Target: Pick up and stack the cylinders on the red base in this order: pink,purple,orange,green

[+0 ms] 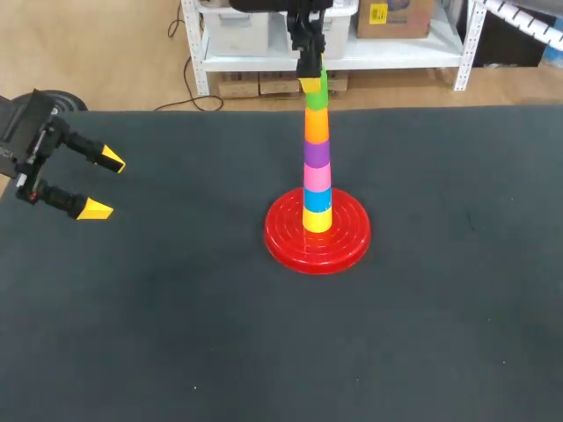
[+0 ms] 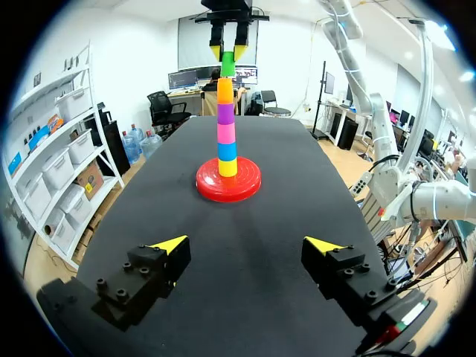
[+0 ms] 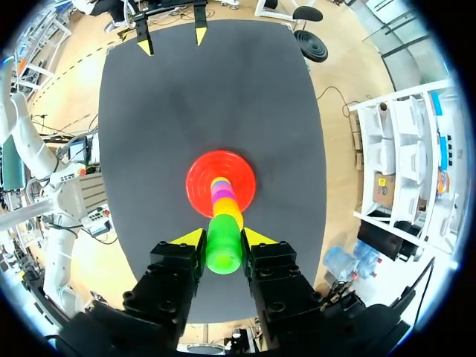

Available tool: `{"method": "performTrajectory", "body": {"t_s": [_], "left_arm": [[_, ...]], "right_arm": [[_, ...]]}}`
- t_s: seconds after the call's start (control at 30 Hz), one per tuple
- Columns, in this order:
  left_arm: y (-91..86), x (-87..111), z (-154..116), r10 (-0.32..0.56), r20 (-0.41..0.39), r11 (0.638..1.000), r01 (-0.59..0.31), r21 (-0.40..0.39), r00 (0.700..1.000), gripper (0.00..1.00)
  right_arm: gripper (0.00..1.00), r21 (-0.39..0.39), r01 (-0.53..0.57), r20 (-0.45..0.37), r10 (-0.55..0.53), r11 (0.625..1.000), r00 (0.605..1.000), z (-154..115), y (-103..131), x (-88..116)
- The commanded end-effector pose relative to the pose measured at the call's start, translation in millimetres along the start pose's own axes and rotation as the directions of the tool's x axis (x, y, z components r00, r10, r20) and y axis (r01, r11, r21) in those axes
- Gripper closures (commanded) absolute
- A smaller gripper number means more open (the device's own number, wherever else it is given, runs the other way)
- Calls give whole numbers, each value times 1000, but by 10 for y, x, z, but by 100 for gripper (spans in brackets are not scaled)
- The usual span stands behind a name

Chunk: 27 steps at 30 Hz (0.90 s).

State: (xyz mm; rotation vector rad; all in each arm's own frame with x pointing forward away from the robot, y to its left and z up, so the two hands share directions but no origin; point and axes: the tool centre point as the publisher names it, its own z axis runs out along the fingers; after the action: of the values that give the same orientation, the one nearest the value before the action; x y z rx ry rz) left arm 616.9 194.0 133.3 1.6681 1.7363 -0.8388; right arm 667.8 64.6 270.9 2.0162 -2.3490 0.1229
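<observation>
Left gripper (image 1: pixel 102 185): fingers spread wide, held slanting down at left. Right gripper (image 3: pixel 223 239): pointing straight down, clamped on green cylinder (image 3: pixel 222 254).

My head camera looks down from above and behind onto the black matte table (image 1: pixel 176 334), with the round red ridged plastic base (image 1: pixel 286 246) near mid-frame at middling range. My left wrist camera sits low over one table end, facing slantwise down across it, the base well ahead. My right wrist camera stares straight down, close over the green plastic cylinder (image 3: pixel 223 245) topping the stack (image 1: pixel 318 176). All three share base and stack.
</observation>
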Motion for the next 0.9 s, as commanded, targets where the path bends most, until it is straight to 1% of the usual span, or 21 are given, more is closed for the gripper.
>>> {"method": "performTrajectory", "body": {"t_s": [0.03,0.57,0.9], "left_arm": [[-8,12,0,3,3,1000,-3,-3,1000,0],[-8,12,0,3,3,1000,-3,-3,1000,0],[-8,12,0,3,3,1000,-3,-3,1000,0]], "right_arm": [[100,-5,-1,11,1,1000,1000,50,-20,20],[100,-32,6,22,-6,999,1000,134,-53,18],[100,-77,0,42,3,997,999,134,-108,28]]}}
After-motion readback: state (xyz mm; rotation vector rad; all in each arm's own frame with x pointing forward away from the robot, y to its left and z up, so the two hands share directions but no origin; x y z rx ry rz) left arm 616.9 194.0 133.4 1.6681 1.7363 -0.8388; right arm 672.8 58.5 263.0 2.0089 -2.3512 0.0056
